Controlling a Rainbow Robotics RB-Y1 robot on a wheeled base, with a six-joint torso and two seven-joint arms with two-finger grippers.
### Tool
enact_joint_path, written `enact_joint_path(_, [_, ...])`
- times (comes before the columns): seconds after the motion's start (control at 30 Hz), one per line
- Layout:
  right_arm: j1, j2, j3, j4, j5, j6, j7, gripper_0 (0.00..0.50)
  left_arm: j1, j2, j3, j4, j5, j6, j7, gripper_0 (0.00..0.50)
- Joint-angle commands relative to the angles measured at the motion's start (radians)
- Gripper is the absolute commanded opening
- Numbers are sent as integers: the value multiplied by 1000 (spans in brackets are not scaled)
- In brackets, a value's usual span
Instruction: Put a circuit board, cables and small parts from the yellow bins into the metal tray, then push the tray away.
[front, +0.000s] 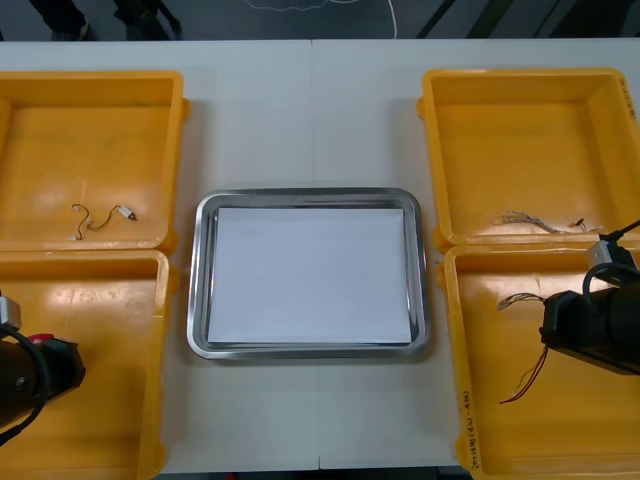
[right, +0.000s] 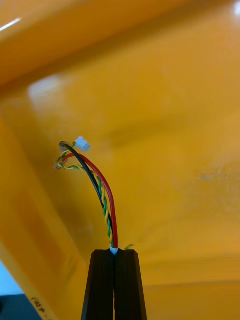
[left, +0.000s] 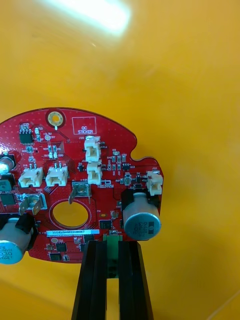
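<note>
Light table (front: 310, 100), metal tray (front: 310, 195) at centre, white inside. 8 o'clock bin (front: 110, 300) and 4 o'clock bin (front: 480, 430), both yellow, flank the tray. Over the 8 o'clock bin, left gripper (left: 112, 247) pinches the edge of a round red circuit board (left: 75, 165). Over the 4 o'clock bin, right gripper (right: 114, 251) is clamped on the middle of a red, black and yellow-green cable (right: 106, 200).

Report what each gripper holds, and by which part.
Left gripper: round red circuit board, pinched at its rim. Right gripper: red and yellow cable, pinched near its middle.
</note>
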Motion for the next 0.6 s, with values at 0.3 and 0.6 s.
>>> enact_joint_path(0.3, [-174, -33, 111, -64, -4, 79, -50, 0, -44, -2, 219, -263, 18, 257, -161, 0])
enact_joint_path(0.6, [-265, -31, 205, -64, 10, 110, -75, 0, -147, 111, 237, -287, 132, 257, -133, 0])
